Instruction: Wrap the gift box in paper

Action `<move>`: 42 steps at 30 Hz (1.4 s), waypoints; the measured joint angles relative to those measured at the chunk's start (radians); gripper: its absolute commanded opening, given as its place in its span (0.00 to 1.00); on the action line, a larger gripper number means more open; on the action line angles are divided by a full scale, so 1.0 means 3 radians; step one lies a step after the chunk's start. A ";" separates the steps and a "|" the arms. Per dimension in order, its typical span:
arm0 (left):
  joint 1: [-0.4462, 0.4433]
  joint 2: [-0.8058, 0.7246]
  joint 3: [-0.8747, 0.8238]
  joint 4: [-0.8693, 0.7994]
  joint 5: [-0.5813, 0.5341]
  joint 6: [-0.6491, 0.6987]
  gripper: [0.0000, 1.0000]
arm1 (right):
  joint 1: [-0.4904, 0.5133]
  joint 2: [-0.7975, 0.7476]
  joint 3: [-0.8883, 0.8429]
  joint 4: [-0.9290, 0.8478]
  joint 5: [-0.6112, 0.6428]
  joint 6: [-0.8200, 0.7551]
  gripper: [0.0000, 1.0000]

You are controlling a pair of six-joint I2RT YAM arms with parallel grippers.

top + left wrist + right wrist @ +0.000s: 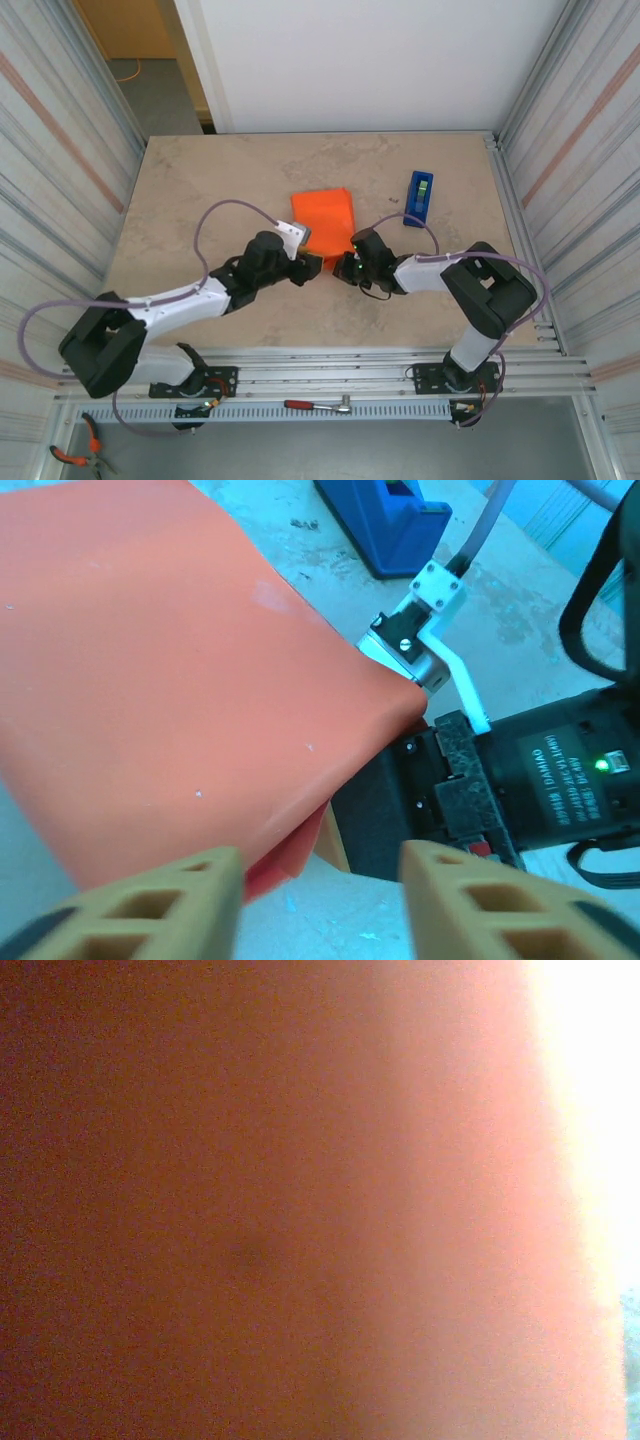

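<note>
Beige desk, corrugated metal side walls, paper mid-desk. left gripper released, right gripper clenched at paper's near edge.

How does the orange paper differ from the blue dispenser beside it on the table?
The paper is orange, the dispenser blue. The paper is a wide thin sheet; the dispenser is a small block. The paper lies mid-table; the dispenser stands apart, further right. Both are on the table.
</note>
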 measured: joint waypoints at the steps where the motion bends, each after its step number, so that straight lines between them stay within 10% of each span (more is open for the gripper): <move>1: 0.0042 -0.0045 0.0052 -0.0106 0.0013 0.0061 0.69 | -0.0013 0.0005 0.0011 0.0000 -0.0017 0.0000 0.00; 18: 0.0245 0.0530 0.0772 -0.1232 -0.0151 0.1419 0.87 | -0.0155 0.0169 0.0172 -0.0001 -0.0270 -0.0071 0.00; 42: -0.0071 0.0930 0.0697 -0.0631 -0.0626 0.2708 0.93 | -0.0177 0.0169 0.0239 -0.0089 -0.0314 -0.0086 0.00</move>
